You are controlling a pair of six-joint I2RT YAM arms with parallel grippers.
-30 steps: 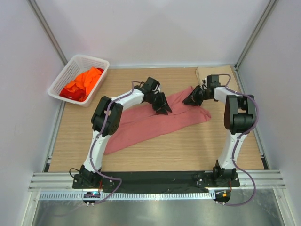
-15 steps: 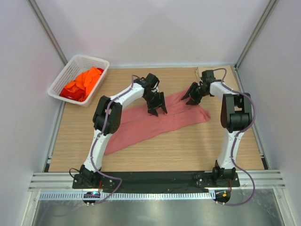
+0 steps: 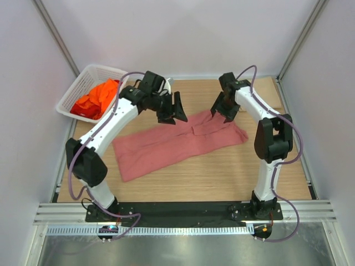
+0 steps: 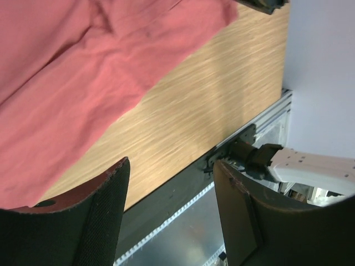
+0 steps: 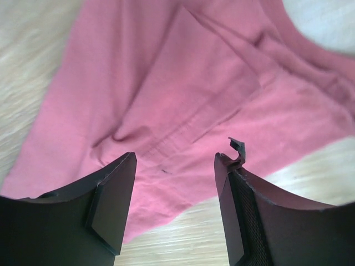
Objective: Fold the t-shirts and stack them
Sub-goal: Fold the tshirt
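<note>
Black fingers (image 4: 102, 216) on the left gripper (image 3: 173, 112), spread wide, nothing pinched between them. Same story in its wrist view (image 4: 170, 166): bare wood, a big stretch of pink cloth, the table's near edge and part of the other arm showing past the tips. Raised off the table, hanging by the far edge of the shirt roughly at its middle, not touching it.

Right gripper (image 3: 223, 114) also gaping, also empty-handed. Lifted clear of the fabric, over the far-right end of the shirt. From its own camera (image 5: 176, 158), mostly pink cloth below, with a few soft creases and a stitched seam running across.

Salmon-pink t-shirt (image 3: 177, 141) laid out flat as one long band, slanting across the wooden table (image 3: 222, 172) from near-left up to far-right. Looks folded lengthwise, with a flap edge visible around the right half. Can't tell how many layers, honestly.

Further out, far-left corner: white lattice basket (image 3: 101, 69), well apart from the pink shirt. Bright orange t-shirts (image 3: 101, 94) heaped inside, unfolded, plus a sliver of a red t-shirt (image 3: 83, 112) peeking out at the near end underneath.

Both arms arched up and inward from their bases on the near edge, with purple cables looped along them.
</note>
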